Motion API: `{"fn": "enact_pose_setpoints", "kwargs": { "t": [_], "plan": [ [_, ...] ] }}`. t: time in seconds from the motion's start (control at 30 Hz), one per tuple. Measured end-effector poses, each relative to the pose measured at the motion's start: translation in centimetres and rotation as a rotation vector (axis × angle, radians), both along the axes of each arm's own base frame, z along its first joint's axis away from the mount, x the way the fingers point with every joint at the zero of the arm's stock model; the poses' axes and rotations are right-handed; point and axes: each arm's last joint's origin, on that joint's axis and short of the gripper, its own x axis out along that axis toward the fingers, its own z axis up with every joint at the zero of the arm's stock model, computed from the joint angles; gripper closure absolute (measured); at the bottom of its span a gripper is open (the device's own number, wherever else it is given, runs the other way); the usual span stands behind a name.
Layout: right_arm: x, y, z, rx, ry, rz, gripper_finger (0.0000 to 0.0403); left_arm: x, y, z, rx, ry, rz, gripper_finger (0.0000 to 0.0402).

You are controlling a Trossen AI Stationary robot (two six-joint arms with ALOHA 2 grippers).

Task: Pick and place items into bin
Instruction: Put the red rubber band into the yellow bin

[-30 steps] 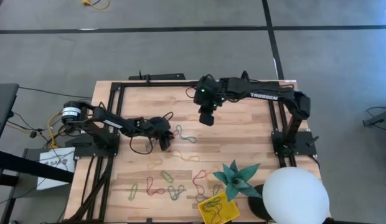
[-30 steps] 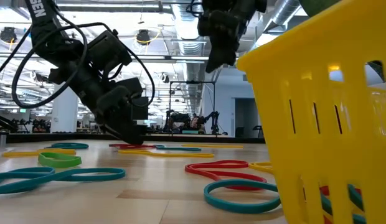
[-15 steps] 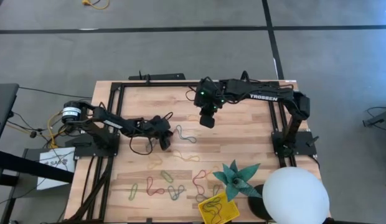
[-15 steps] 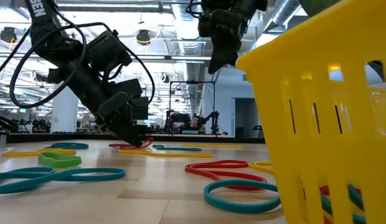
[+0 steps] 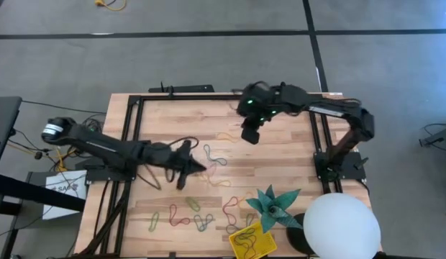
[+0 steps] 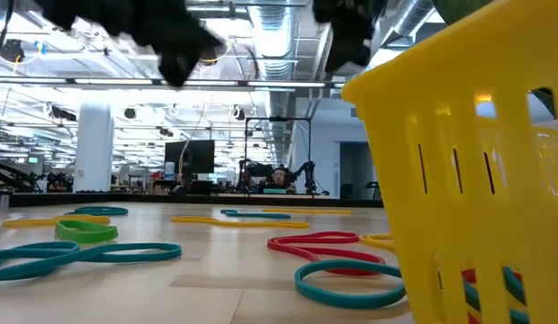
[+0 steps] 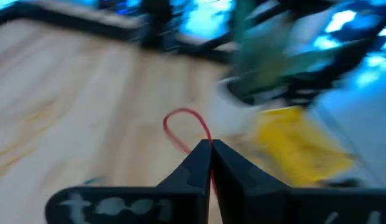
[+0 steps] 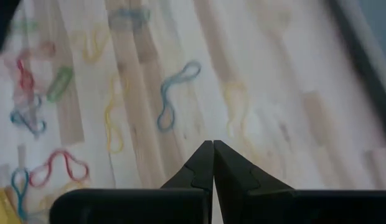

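Most of the bands (image 5: pixel 198 210) are not yet in the yellow bin (image 5: pixel 260 246), which sits at the near edge of the table (image 5: pixel 288 151) beside the teal potted plant (image 5: pixel 275 206) and the big white ball (image 5: pixel 341 226). From above I can make out a small tangle of bands lying in the bin, and the table-level view shows red and teal ones through its slots, so some of the job looks done. Roughly a dozen loops in red, green, yellow and blue are scattered over the wood, mostly near the bin, with a few nearer the middle.

The left gripper (image 7: pixel 211 147) is lifted off the table, fingers pinched on a red band (image 7: pixel 183 126), with the bin ahead of it. My guess is this one is on its way over. The right gripper (image 8: pixel 213 148) hangs above the far middle of the table, fingers pressed together and holding nothing.
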Motion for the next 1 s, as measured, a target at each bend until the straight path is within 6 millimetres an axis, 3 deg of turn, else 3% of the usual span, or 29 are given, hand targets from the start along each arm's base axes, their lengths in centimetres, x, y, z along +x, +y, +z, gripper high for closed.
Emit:
{"fn": "enact_pose_setpoints", "kwargs": {
  "t": [0.13,0.23,0.43,0.67,0.83,1.0],
  "plan": [
    [-2.2,0.5,2.8,-0.038,-0.102,-0.032,0.0400,0.3,-3.7,2.3,-0.017,-0.060,-0.105,0.0401],
    [-3.4,0.7,4.0,-0.036,-0.154,-0.052,0.0400,1.8,-6.3,2.4,0.014,-0.040,-0.095,0.0401],
    [-4.9,1.1,5.3,-0.029,-0.196,-0.075,0.0400,7.6,-11.8,1.6,0.064,-0.001,-0.197,0.0401],
    [-4.9,1.2,5.0,0.003,-0.164,-0.103,0.0400,13.2,-17.4,0.0,0.082,0.003,-0.328,0.0401],
    [-4.4,1.2,3.8,0.048,-0.078,-0.137,0.0400,15.4,-19.7,-1.6,0.056,0.039,-0.385,0.0401],
    [-3.3,1.6,2.8,0.061,-0.040,-0.125,0.0400,16.2,-19.7,-3.3,0.080,0.152,-0.329,0.0402]
  ]
}}
